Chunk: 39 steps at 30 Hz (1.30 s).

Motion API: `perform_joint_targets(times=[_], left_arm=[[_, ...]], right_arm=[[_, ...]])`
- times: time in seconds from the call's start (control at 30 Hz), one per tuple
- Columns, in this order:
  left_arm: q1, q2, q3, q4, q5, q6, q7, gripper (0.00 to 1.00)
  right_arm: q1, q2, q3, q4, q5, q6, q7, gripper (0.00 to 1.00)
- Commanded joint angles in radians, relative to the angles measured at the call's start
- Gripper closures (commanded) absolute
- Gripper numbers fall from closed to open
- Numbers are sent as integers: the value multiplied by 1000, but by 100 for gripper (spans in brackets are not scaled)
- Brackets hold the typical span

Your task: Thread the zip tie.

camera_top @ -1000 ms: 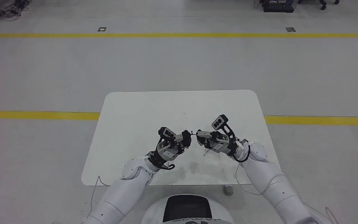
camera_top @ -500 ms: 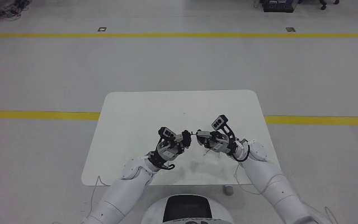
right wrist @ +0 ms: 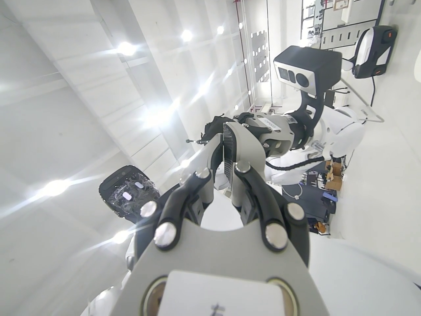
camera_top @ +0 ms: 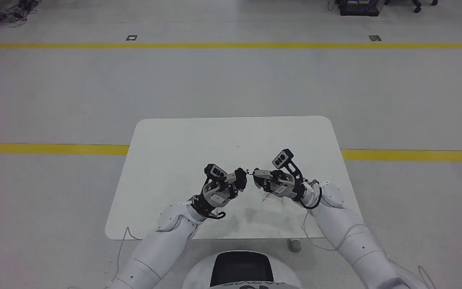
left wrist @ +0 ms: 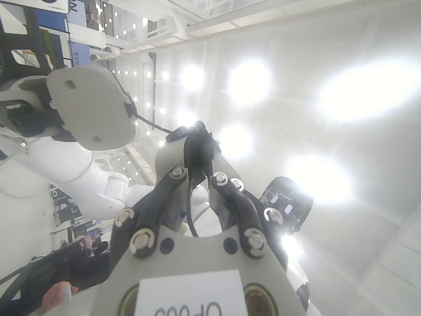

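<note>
Zip tie: a thin black plastic strap, narrow and flexible. It is held in the air over the half of the table nearer the robot, bridging the short gap between the two grippers.

Left gripper: the fingers are pressed together on the strap. In the left wrist view a slim dark length runs from the fingertips across to the broad grey finger of the other arm. A second length curves down between the left fingers towards the palm (it looks slack, in a soft bend rather than a straight line).

Right gripper: also clamped on the strap, its two fingers meeting with almost no gap. In the right wrist view a short stub sticks out beside the fingertips, with a small knob at its end. We cannot tell whether that is the head or the tail.

Materials: the fingers are pale grey, smooth and wedge-shaped, joined by black links with round metal pins. The inner pads of the right gripper are finely ribbed. The table is matt white with rounded corners. The floor is pale grey, crossed by yellow lines.
</note>
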Motion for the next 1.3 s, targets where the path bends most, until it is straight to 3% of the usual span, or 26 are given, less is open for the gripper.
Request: perform_joint_targets(times=[0.0,1.27], left_arm=[[0,0,0,0,0,0,0,100],[0,0,0,0,0,0,0,100]], right_arm=[[0,-1,1,2,-1,0,-1,100],[8,-10,4,31,-35,12,-14,100]])
